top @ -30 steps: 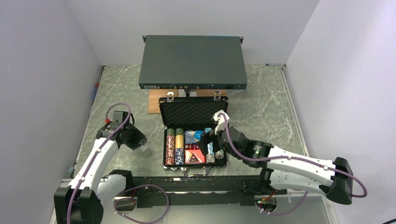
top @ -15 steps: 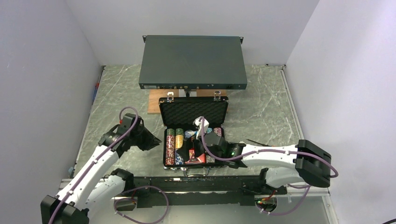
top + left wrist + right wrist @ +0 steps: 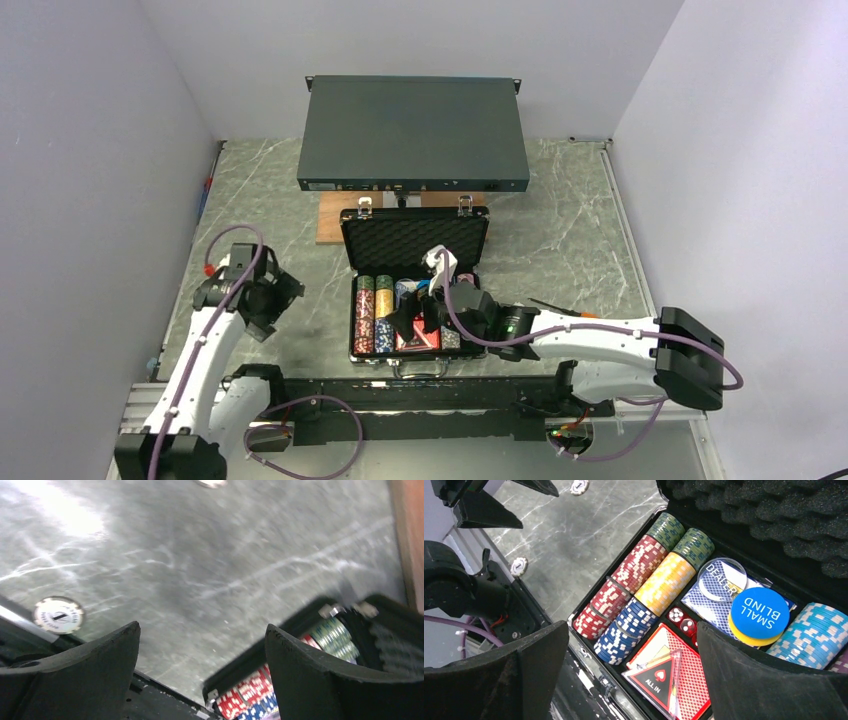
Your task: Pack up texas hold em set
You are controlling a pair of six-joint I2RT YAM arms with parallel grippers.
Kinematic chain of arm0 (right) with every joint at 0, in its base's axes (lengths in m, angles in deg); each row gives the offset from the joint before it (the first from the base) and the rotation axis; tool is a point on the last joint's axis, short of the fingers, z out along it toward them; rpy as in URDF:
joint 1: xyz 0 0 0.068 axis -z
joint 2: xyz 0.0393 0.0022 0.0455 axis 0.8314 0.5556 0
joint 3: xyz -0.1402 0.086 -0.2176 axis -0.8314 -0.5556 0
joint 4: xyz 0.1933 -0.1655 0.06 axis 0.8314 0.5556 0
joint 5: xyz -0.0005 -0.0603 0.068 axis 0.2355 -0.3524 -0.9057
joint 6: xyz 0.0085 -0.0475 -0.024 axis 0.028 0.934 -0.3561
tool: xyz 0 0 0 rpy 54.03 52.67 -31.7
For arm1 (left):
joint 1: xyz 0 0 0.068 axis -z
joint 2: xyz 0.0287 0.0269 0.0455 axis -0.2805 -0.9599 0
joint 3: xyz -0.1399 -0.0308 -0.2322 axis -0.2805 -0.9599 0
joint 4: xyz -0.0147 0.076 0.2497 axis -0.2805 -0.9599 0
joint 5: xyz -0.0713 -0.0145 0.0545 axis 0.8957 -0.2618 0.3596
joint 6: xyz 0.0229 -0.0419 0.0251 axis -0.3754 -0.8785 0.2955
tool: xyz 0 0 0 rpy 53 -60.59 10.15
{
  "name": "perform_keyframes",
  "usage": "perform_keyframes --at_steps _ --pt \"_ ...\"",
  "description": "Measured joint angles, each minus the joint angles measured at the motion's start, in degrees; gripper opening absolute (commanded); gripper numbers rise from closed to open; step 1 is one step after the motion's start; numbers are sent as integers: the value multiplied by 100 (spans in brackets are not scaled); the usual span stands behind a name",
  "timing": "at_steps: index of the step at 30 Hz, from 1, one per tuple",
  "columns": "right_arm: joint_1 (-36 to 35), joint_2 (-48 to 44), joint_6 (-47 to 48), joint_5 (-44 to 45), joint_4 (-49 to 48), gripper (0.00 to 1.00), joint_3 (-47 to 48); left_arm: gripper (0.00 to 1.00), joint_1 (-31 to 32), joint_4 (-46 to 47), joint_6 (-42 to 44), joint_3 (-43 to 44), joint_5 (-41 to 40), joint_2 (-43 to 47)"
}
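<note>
Large dark grey flat metal rack box [image 3: 413, 130] at far side of grey marbled counter [image 3: 570, 220], front edge over a brown wooden board [image 3: 329, 216]. Thin dark screwdriver [image 3: 552, 305] lies on counter, right side.

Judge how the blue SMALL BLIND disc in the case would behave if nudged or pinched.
The blue SMALL BLIND disc rests loosely on a yellow disc, so a nudge would probably slide it off. It looks rigid, smooth and thin: likely slippery and hard to pinch flat. Lying flat, it should not roll.
</note>
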Motion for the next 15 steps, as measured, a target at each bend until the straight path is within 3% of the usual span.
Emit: perform_keyframes --at_steps 6,15 --pt "0 -223 216 0 275 100 0 99 -1001 -402 -101 -507 -120 -59" --pt "2 -719 584 -131 297 100 -240 99 -1394 -940 -723 -354 -581 -326"
